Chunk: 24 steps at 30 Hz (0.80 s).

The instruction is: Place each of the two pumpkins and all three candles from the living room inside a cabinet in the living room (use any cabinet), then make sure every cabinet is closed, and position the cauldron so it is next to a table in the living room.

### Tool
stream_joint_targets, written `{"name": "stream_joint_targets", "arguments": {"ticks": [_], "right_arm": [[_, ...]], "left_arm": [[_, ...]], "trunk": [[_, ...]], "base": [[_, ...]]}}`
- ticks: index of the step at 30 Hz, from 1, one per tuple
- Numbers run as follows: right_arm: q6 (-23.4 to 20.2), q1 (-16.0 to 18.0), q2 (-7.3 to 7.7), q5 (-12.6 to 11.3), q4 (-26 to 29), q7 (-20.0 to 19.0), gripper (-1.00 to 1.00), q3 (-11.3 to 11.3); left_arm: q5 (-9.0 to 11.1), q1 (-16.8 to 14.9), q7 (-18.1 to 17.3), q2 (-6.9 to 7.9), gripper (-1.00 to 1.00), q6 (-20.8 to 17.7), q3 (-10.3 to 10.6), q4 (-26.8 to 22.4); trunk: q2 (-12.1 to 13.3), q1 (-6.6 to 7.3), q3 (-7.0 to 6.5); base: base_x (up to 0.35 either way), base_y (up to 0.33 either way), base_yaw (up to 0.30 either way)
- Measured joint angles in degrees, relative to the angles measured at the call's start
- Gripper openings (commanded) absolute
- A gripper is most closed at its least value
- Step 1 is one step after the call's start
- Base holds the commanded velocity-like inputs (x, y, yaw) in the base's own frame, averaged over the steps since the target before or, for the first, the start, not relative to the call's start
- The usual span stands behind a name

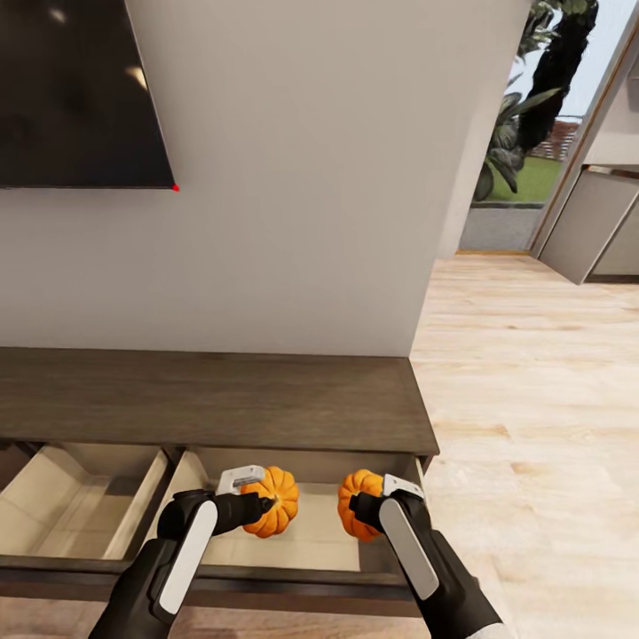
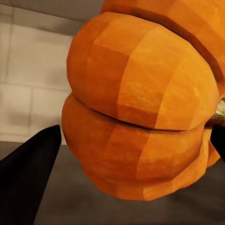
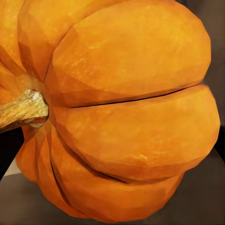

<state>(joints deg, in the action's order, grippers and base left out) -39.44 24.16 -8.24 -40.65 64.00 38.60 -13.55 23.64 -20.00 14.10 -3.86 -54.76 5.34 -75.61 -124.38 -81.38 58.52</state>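
The left pincer (image 1: pixel 259 508) is closed on the left pumpkin (image 1: pixel 275 501), holding it over the open right drawer (image 1: pixel 311 541) of the long dark brown cabinet (image 1: pixel 213 399). In the left wrist view that pumpkin (image 2: pixel 140 108) sits tight against one dark finger (image 2: pixel 28 173), with the drawer's pale inner wall behind it. The right pincer (image 1: pixel 366 508) is closed on the right pumpkin (image 1: pixel 358 504), held over the same drawer near its right wall, the two pumpkins apart with a gap between them. In the right wrist view the right pumpkin (image 3: pixel 126 112) shows its ribbed side and short tan stem (image 3: pixel 23 110). A second drawer (image 1: pixel 80 501) stands open to the left, its beige floor visible. Above the cabinet, a dark screen (image 1: pixel 80 89) hangs on the pale wall (image 1: pixel 302 195); light wood floor (image 1: pixel 532 399) runs off to the right toward a garden opening.
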Motion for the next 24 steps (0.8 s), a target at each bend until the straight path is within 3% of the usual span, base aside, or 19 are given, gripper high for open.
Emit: {"name": "stream_joint_targets", "arguments": {"ticks": [10, 19, 24], "right_arm": [[0.11, 2.74, -0.02, 0.39, -7.44, -0.02, -1.0, 0.04], [0.47, 3.03, 0.01, 0.63, -8.43, -0.09, -1.0, -0.03], [4.53, 3.03, -0.04, 0.56, -8.5, -0.08, -1.0, -0.36]], "left_arm": [[-0.18, 0.0, 0.07, -0.02, -1.0, -0.02, -0.1, 0.0], [-0.28, 0.0, 0.19, -0.18, -1.0, 0.13, 0.3, 0.0], [-0.34, -0.01, 0.18, -0.27, -1.0, 0.25, 0.33, 0.0]], "trunk": [[-2.0, -1.1, 0.9], [-4.81, -2.64, 2.15], [-4.83, -2.64, 2.15]], "base": [[0.0, 0.0, 0.0], [0.0, 0.0, 0.0], [0.0, 0.0, 0.0]]}}
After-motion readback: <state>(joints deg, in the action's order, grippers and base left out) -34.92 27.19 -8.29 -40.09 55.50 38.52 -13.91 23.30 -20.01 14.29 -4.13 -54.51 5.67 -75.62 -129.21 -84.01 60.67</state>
